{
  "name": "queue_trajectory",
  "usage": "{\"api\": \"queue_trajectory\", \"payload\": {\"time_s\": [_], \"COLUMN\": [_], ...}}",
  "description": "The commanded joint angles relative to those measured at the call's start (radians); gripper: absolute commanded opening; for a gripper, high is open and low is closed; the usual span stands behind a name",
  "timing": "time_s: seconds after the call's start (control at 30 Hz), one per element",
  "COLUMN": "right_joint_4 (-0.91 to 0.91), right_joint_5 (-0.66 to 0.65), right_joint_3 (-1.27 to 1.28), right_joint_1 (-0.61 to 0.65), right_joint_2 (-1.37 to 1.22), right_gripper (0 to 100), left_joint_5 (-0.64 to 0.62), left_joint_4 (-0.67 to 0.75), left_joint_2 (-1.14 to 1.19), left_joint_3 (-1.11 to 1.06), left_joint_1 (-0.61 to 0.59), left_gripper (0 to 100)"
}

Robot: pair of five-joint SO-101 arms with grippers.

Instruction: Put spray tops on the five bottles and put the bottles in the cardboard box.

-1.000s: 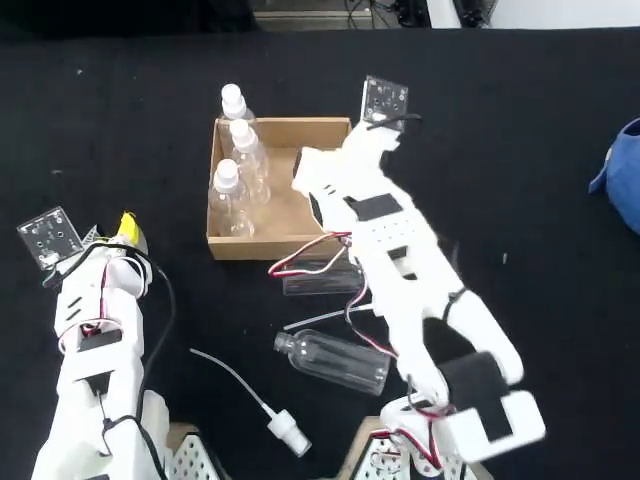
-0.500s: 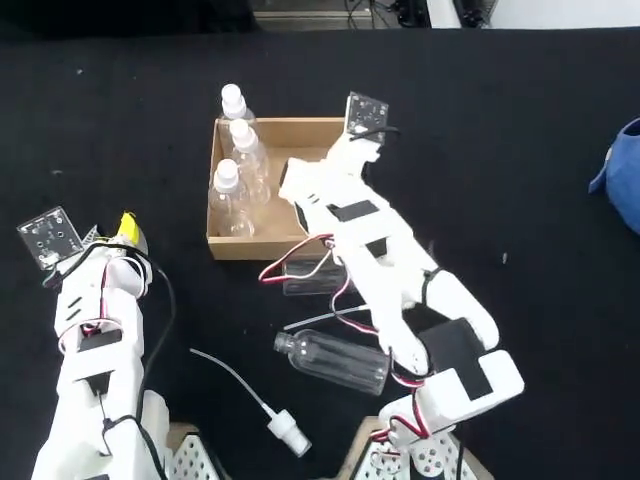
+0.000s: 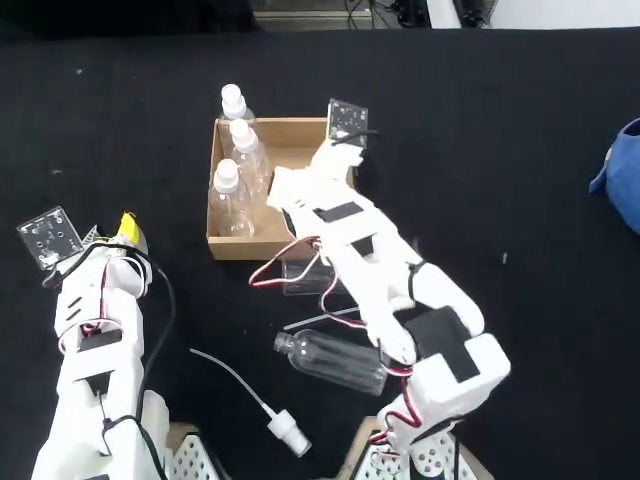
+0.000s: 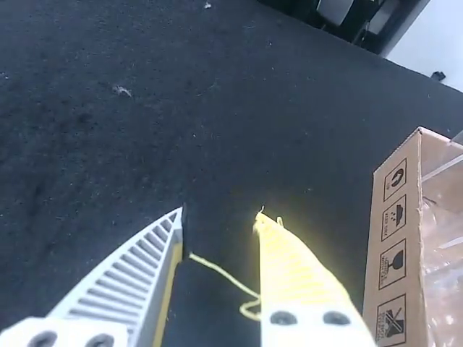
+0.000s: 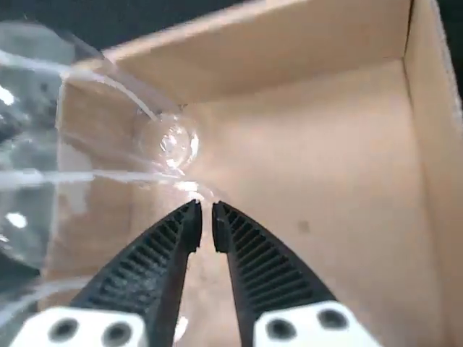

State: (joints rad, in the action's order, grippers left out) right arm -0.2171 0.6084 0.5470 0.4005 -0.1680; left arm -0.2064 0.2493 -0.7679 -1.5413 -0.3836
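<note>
Where the right arm extends over the cardboard box [image 3: 280, 125], the count stands at five bottles. Three stand upright inside the box along one side wall [image 3: 232, 101] [image 3: 247, 148] [image 3: 229, 192]. Each is clear plastic with a white spray top fitted. Two uncapped bottles lie on their sides on the black table [image 3: 500, 120]. One [image 3: 335, 362] is fully exposed, with a bare threaded neck. The other [image 3: 312, 279] is partly covered by the right arm, just outside the box front wall. One loose spray top [image 3: 288, 432], white with a long thin tube, lies near the exposed bottle. A second thin tube [image 3: 318, 320] lies between the two uncapped bottles.

The box outer wall carries a column of printed pictogram panels [image 4: 393, 217].

Right gripper [image 5: 205, 207]: inside the box above the floor, jaws almost closed with a narrow slit, holding nothing.

Left gripper [image 4: 219, 213]: over bare table beside the box, jaws moderately apart, holding nothing
</note>
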Motion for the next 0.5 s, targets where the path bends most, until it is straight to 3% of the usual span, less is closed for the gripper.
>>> {"api": "queue_trajectory", "payload": {"time_s": [0.0, 0.47], "right_joint_4": [0.031, 0.028], "right_joint_5": [0.002, 0.002], "right_joint_3": [-0.077, -0.093], "right_joint_1": [0.037, 0.052], "right_joint_2": [-0.002, -0.016], "right_gripper": [1.1, 1.1], "left_joint_5": [0.009, 0.009], "left_joint_4": [0.026, 0.026], "left_joint_2": [-0.009, -0.009], "left_joint_3": [0.005, 0.007], "left_joint_1": [-0.008, -0.005], "left_gripper": [3, 3]}}
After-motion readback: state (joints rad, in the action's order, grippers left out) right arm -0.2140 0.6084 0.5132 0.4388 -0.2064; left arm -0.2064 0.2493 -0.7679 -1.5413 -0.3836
